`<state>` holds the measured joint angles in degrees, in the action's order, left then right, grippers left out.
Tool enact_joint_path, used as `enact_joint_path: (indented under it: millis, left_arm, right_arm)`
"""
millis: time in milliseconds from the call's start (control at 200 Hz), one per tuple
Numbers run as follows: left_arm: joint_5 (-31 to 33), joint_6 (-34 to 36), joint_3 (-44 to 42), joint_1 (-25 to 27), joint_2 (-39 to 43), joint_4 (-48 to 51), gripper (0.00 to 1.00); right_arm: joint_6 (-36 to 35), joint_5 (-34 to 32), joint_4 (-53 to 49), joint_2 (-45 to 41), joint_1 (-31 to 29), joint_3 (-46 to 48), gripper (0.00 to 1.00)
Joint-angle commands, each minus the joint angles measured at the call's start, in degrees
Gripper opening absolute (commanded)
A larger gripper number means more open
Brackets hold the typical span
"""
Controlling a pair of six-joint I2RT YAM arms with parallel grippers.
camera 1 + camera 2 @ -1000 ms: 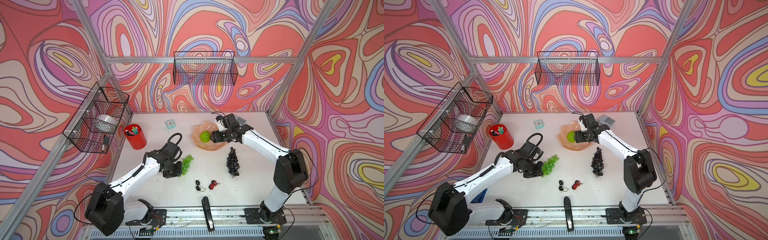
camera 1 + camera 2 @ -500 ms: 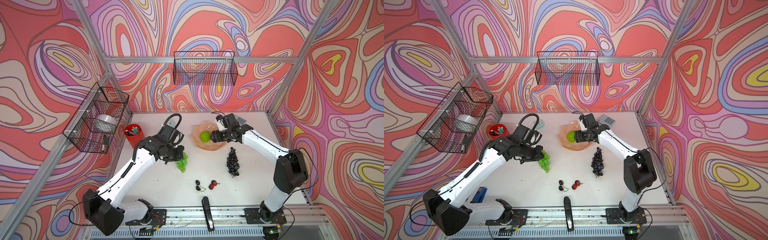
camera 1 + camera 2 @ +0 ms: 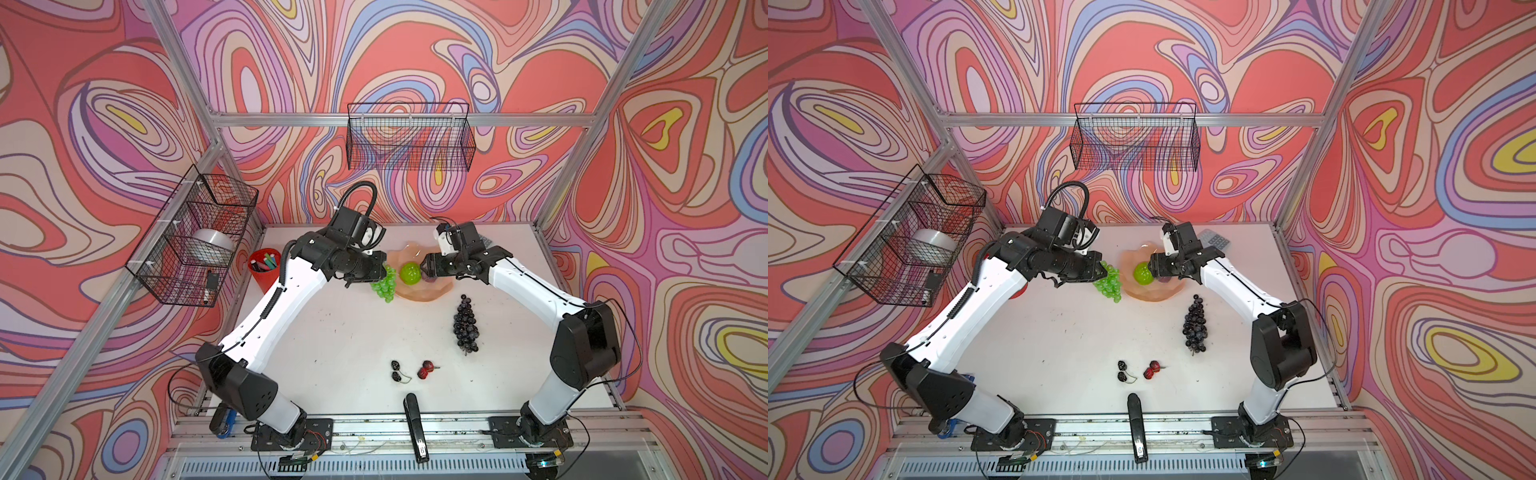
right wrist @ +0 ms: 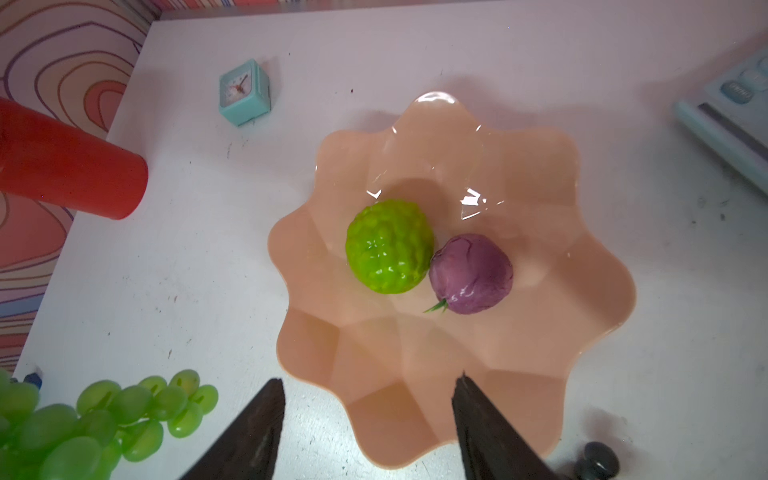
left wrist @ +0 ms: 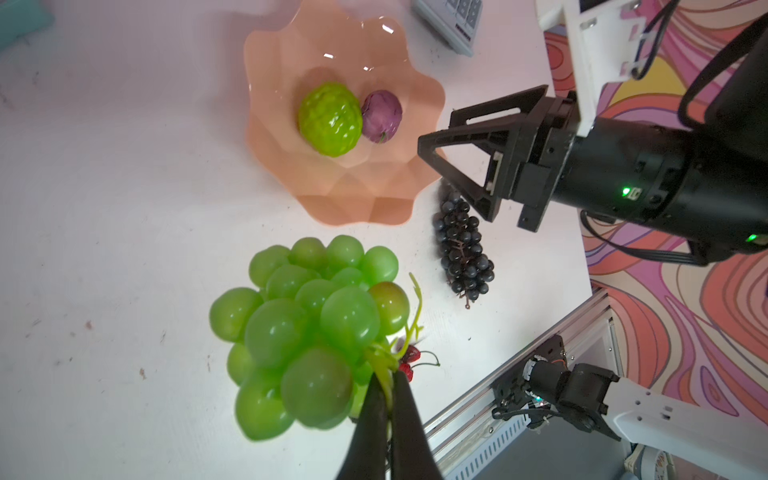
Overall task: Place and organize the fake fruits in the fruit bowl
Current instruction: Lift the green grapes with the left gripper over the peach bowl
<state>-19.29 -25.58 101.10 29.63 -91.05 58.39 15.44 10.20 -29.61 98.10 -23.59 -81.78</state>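
White tabletop (image 3: 332, 324) inside a swirl-patterned enclosure. Green grape bunch (image 5: 307, 332) hangs by its stalk from my left gripper (image 5: 388, 378), whose jaws are pinched tight on that thin stem. The bunch is lifted clear of the table, just beside the scalloped rim of the peach fruit bowl (image 5: 349, 203) and not yet over it. I judge it light, glossy plastic with slick, rounded grapes, so the stalk is the sound place to hold, though the cluster may swing. Within the bowl, the ridged lime-green ball (image 4: 388, 246) touches the mauve ball (image 4: 469, 272). My right gripper (image 4: 369, 380) hovers at the bowl's opposite rim, jaws apart and empty. Farther out on the table lie the dark purple grape bunch (image 3: 466, 328), black berry pair (image 3: 397, 371) and red berry pair (image 3: 426, 369). Red cup (image 3: 264, 272) of markers stands aside.
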Motion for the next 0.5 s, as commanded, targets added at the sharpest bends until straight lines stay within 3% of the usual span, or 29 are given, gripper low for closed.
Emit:
enact_joint_path:
  millis: [0, 245, 496]
  left_arm:
    - [-4.61, 2.16, 5.78, 0.04, -3.94, -1.50, 0.00]
    - [-8.60, 3.09, 15.33, 1.34, -14.37, -2.37, 0.00]
    - [-11.10, 0.97, 16.78, 2.62, -20.27, -9.10, 0.00]
  right_arm:
    - [1.77, -0.80, 3.96, -1.51, 2.03, 0.55, 0.68]
    - [1.29, -3.10, 6.45, -1.06, 3.57, 1.90, 0.68]
    - [1.87, -3.59, 7.98, -0.72, 4.41, 3.76, 0.68]
